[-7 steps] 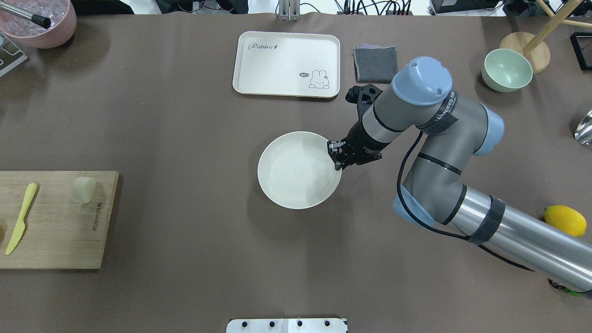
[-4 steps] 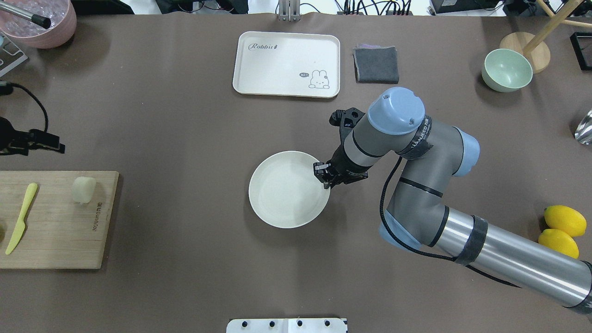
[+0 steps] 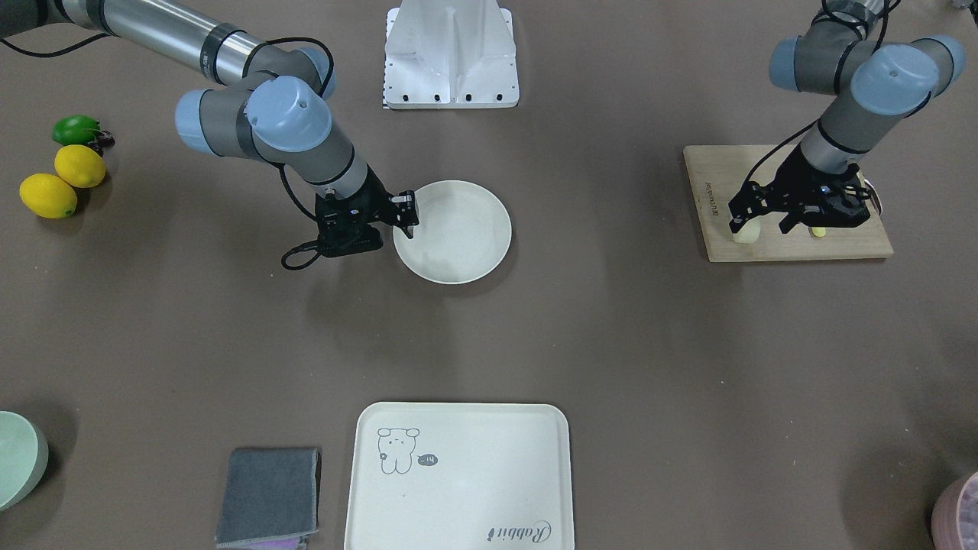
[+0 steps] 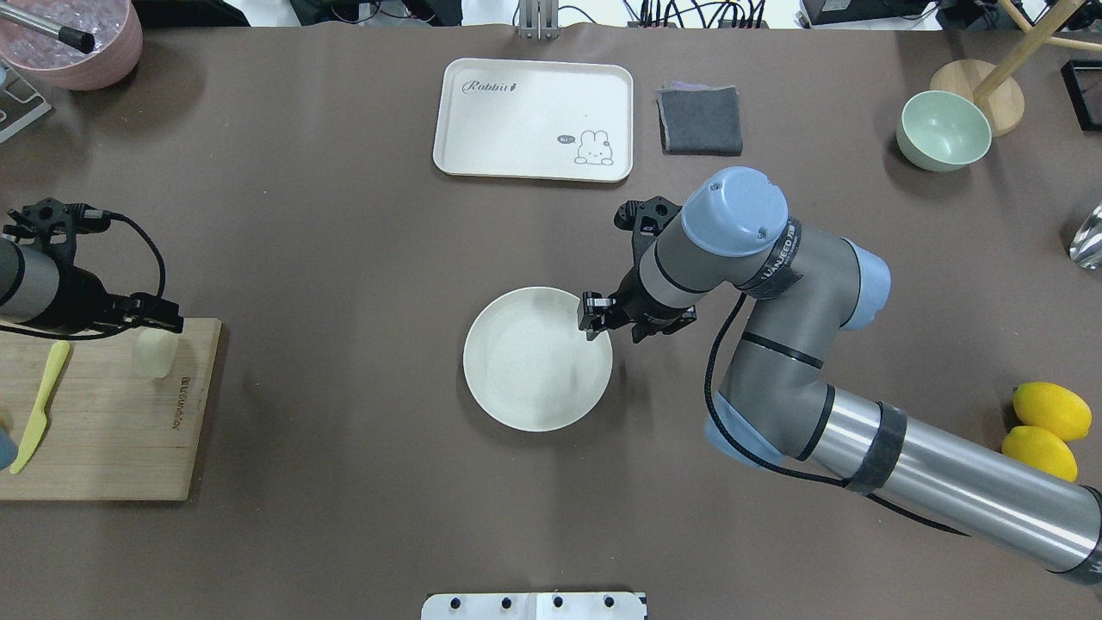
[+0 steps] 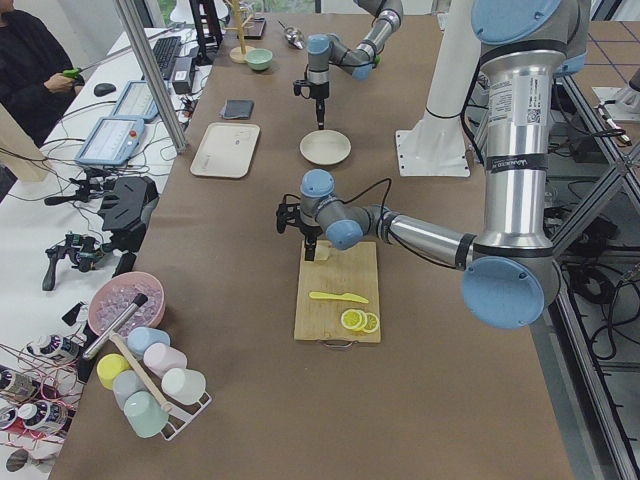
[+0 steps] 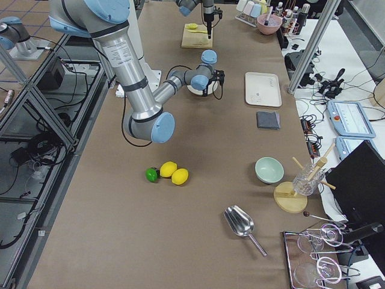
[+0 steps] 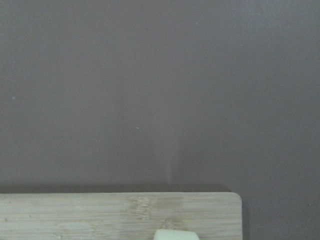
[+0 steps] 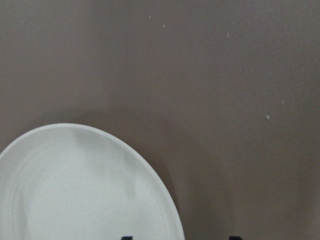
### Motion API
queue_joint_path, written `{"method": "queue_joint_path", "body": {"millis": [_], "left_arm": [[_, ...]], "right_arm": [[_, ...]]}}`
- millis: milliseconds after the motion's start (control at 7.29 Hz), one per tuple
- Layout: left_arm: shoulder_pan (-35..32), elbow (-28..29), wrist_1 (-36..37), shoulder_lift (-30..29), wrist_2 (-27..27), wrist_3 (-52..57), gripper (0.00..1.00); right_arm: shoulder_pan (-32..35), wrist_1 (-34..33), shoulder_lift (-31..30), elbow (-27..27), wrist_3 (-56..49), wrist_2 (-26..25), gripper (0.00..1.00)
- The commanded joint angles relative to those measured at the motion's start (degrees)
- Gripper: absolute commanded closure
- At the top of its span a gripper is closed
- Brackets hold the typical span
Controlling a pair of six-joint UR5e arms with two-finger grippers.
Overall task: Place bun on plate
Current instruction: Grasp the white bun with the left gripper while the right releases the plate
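Left gripper (image 3: pixel 760 224) low, jaws apart; right gripper (image 4: pixel 613 327) likewise low, jaws apart

- A long table covered in smooth dull-brown cloth (image 4: pixel 344 215) fills the room's middle.
- A white side desk strewn with cables (image 6: pixel 367 66) runs alongside it.
- A silver metal frame post (image 5: pixel 150 75) rises between them.
- Terracotta floor tiles (image 6: pixel 27 6) show beyond.

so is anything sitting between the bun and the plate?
Nothing visible. The bun sits on the cutting board, with only bare tablecloth between it and the plate. The right gripper, open, is at the plate's rim on the side away from the bun. The left gripper hangs over the bun.
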Motion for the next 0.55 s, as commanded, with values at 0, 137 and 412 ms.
{"method": "queue_joint_path", "body": {"millis": [0, 137, 412], "left_arm": [[3.03, -0.01, 0.0, 0.42, 1.56, -0.71, 0.19], [3.31, 0.07, 0.09, 0.42, 2.01, -0.71, 0.33], [3.75, 0.16, 0.17, 0.34, 2.02, -0.45, 0.53]], "right_arm": [[1.87, -0.16, -0.39, 0.61, 0.19, 1.15, 0.0], [2.57, -0.16, -0.3, 0.61, 0.11, 1.32, 0.0], [2.57, -0.16, -0.22, 0.61, 1.41, 1.23, 0.0]]}}
